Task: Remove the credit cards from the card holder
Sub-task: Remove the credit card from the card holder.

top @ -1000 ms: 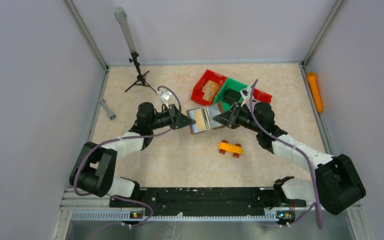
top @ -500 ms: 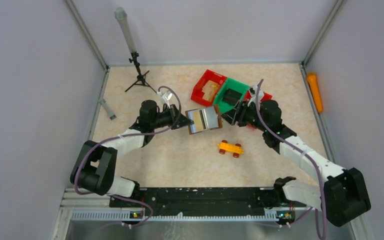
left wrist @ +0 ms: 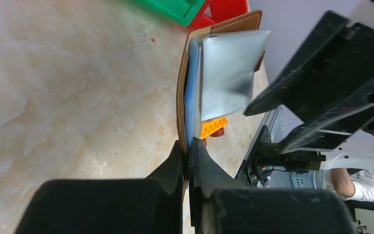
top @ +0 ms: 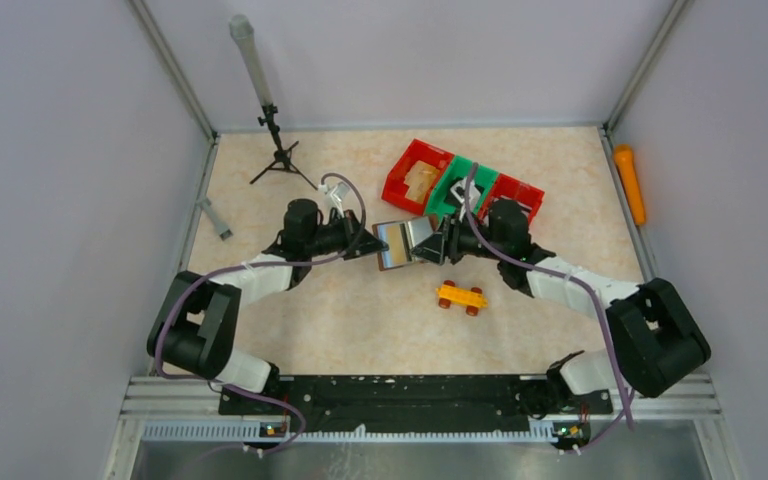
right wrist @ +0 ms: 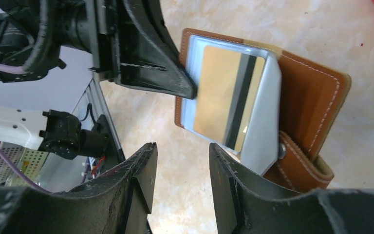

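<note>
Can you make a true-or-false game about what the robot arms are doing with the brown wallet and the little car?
1. The left gripper is pinching one edge of the card holder. True.
2. The right gripper is shut on a card. False: its jaws stand open with nothing between them.
3. A gold card with a dark stripe shows inside the card holder. True.
4. The orange toy car sits in the green bin. False: it stands on the table, on the near side of the card holder.
5. The card holder is folded shut. False: it is spread open, with its inner pockets showing.
</note>
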